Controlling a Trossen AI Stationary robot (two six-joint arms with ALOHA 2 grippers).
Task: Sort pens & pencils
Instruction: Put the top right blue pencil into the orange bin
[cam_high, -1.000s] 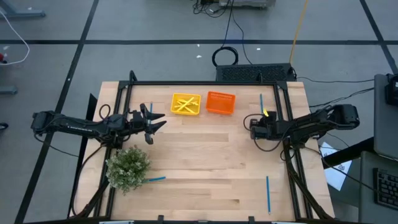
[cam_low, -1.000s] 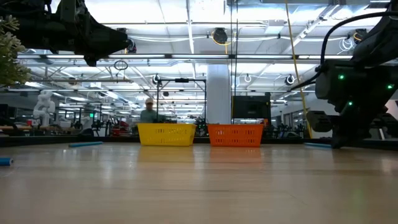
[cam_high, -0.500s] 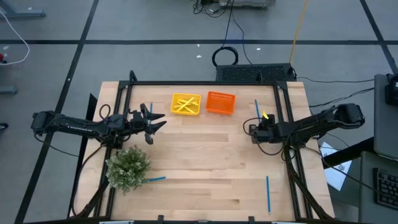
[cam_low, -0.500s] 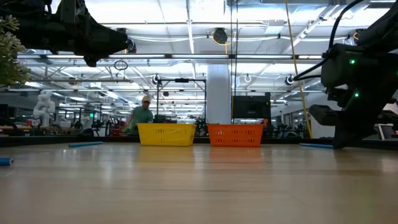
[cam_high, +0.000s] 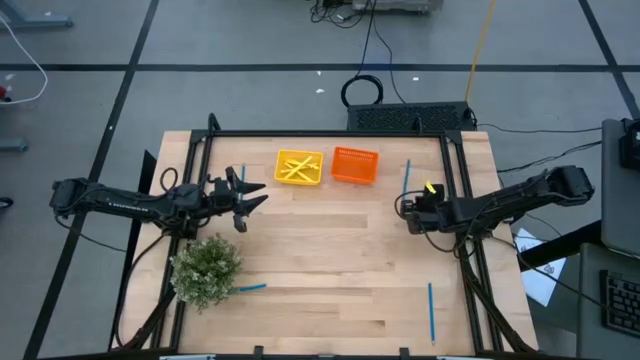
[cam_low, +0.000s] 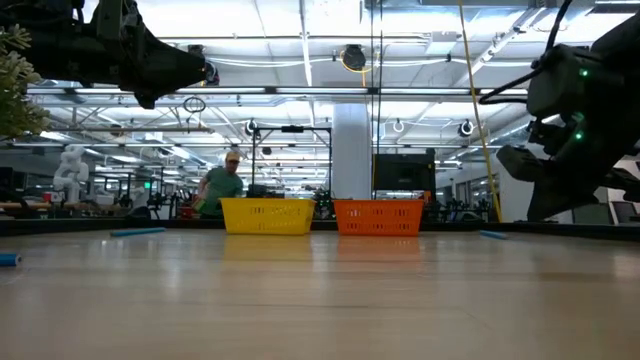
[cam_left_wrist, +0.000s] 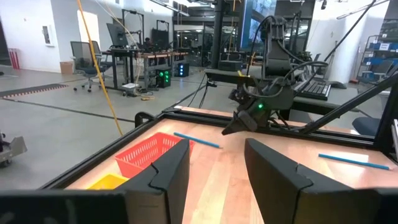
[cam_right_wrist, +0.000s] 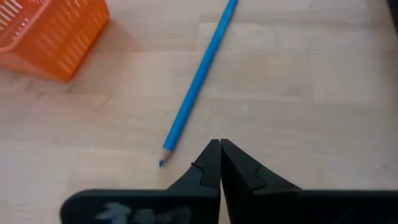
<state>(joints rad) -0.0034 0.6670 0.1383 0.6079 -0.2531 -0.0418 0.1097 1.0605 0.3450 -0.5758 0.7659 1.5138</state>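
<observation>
A blue pencil (cam_high: 406, 176) lies flat on the table just right of the orange tray (cam_high: 354, 165), its point (cam_right_wrist: 163, 163) toward my right gripper (cam_high: 404, 209). That gripper is shut, hovers just short of the pencil's point and touches nothing (cam_right_wrist: 219, 145). More blue pencils lie at the near right (cam_high: 431, 311), beside the plant (cam_high: 251, 288) and behind my left gripper (cam_high: 242, 173). Yellow pencils lie in the yellow tray (cam_high: 298, 167). My left gripper (cam_high: 258, 193) is open, raised over the table's left side and holds nothing (cam_left_wrist: 216, 163).
A bushy green plant (cam_high: 207, 268) stands at the near left. The two trays sit side by side at the far middle (cam_low: 267, 215) (cam_low: 378, 216). A black frame rail (cam_high: 330, 133) runs along the far edge. Bare wood lies in the middle.
My right gripper, still shut, has risen and drawn back a little toward the table's right. The blue pencil beside the orange tray has slid toward the table's left and turned slightly, staying flat on the table.
</observation>
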